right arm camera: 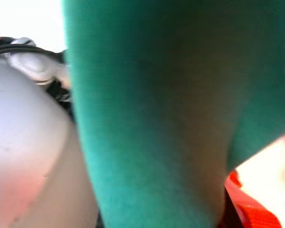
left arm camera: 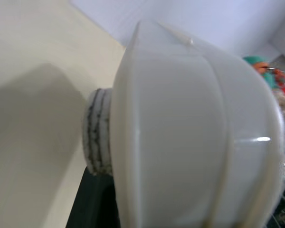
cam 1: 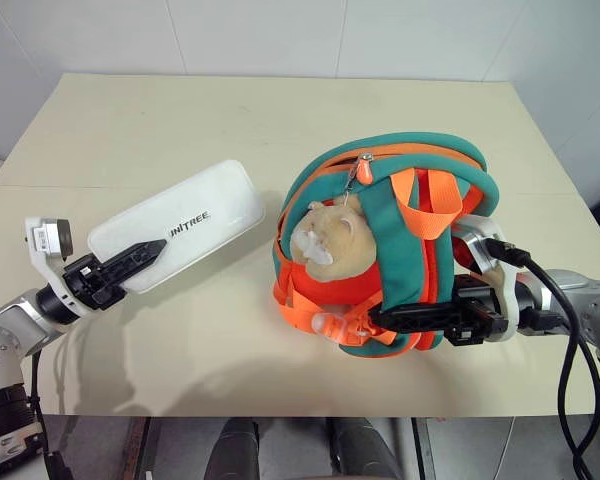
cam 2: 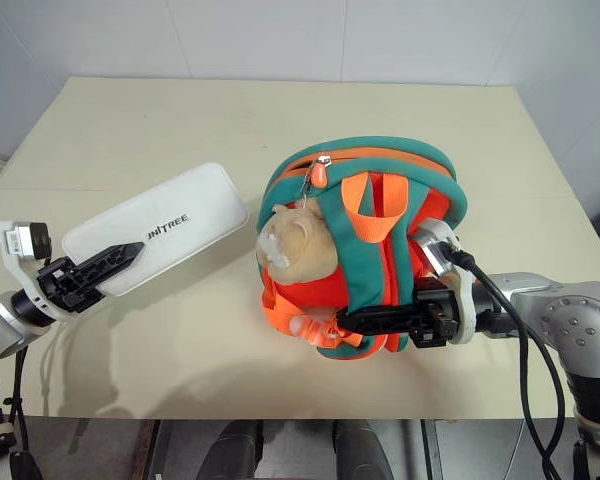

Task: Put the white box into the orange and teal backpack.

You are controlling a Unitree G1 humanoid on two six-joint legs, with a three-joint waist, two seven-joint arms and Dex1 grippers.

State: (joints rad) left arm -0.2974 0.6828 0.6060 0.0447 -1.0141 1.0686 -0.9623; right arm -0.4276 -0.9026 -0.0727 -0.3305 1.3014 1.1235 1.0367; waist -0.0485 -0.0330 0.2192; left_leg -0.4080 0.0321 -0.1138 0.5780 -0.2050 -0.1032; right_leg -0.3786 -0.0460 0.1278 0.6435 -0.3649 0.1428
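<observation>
1. Holding the flat, long white plastic box [cam 1: 180, 223] with rounded corners by its near end, the left gripper [cam 1: 140, 260] has one black finger [cam 1: 132, 262] lying across the lid just beside the dark lettering; its jaws are part-way apart and closed around the box's thickness.
2. The box hangs tilted above the pale beige tabletop [cam 1: 180, 120], casting a shadow on the surface below it, and its far end points toward the backpack without touching it.
3. In the left wrist view the box's rounded white end [left arm camera: 190, 137] sits close against the camera, with a sliver of the backpack's teal and orange beyond it.
4. The small orange fabric backpack with teal trim [cam 1: 420, 190] sits on the right half of the table, bulging upward, with its orange webbing top handle [cam 1: 425, 200] arched over the teal band.
5. A tan plush toy [cam 1: 330, 240] is attached to the side of the backpack facing the box, and a small orange zip pull [cam 1: 363, 170] hangs just above it.
6. The right gripper [cam 1: 400, 318] lies level against the near lower edge of the backpack, its black fingers [cam 1: 420, 316] nearly closed and pressed on the teal fabric and orange straps [cam 1: 315, 310].
7. The right wrist view shows teal fabric [right arm camera: 156, 109] right against the lens.
</observation>
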